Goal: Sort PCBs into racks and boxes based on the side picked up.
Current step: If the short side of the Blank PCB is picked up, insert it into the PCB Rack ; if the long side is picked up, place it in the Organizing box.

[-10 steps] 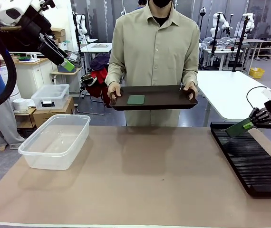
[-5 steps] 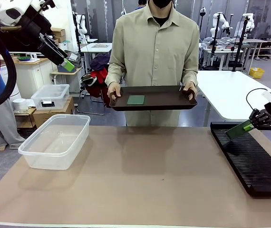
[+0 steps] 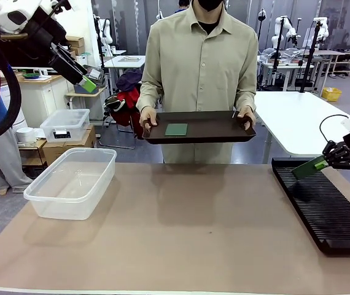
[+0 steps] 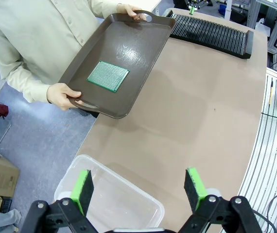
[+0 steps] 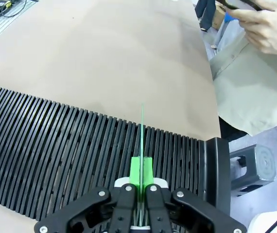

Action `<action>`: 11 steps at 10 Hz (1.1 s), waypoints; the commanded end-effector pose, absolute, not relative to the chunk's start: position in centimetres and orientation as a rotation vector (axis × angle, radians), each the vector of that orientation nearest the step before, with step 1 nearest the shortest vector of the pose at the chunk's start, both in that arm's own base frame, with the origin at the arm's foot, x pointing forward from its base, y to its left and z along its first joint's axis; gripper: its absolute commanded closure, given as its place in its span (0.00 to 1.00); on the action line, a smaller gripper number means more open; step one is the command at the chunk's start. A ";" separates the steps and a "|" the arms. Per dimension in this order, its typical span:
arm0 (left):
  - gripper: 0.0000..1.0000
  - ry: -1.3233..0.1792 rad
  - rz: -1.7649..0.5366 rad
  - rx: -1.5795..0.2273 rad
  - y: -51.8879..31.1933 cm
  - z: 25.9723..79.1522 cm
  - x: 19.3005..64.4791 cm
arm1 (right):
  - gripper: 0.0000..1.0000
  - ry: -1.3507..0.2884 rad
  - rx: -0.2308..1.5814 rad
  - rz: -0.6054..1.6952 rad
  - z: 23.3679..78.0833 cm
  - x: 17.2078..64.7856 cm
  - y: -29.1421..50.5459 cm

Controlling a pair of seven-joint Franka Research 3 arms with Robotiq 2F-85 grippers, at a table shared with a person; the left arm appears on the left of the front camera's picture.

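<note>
Partway through, to judge from the layout. On the right black two-finger gripper with green pads (image 3: 323, 161), fingers clamped tight on one thin flat dull-green rectangular board (image 3: 304, 169), gripped by one end and tilted, the free end sloping down ahead of the fingertips over the long black ribbed rack of narrow parallel slots (image 3: 325, 212). From the right wrist view, board seen edge-on, straight out from between the pads and lined up with the slots below; whether touching the rack or just above it, not possible to tell. No boards standing in the slots under that gripper, so probably the first one for the rack. Left black two-finger gripper (image 4: 139, 188) raised high, pads wide apart, holding nothing, with the large clear plastic tub with rounded rim (image 4: 129, 187) directly beneath it and nothing seen inside. Second green board (image 4: 108, 76) lying flat on the dark brown handled tray (image 4: 138, 43), well ahead of the left gripper and held up by the person's hands (image 4: 61, 94). Left to do, most likely: seat the held board in a slot, then take the tray board and send it to rack or tub according to the side picked.
</note>
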State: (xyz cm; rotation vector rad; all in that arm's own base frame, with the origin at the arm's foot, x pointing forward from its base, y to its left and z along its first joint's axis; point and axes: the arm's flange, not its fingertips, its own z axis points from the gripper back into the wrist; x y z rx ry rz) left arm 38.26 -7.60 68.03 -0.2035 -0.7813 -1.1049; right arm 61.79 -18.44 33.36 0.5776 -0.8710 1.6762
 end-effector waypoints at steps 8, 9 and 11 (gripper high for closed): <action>0.00 -0.776 -1.102 -0.195 -7.5 67.9 38.3 | 0.98 -0.854 0.672 1.684 33.2 60.1 -16.9; 0.00 -0.776 -1.102 -0.195 -7.5 67.9 38.3 | 0.98 -0.840 0.688 1.685 33.0 60.1 -16.9; 0.00 -0.776 -1.102 -0.195 -7.5 67.9 38.3 | 0.98 -0.812 0.699 1.676 32.6 60.0 -16.6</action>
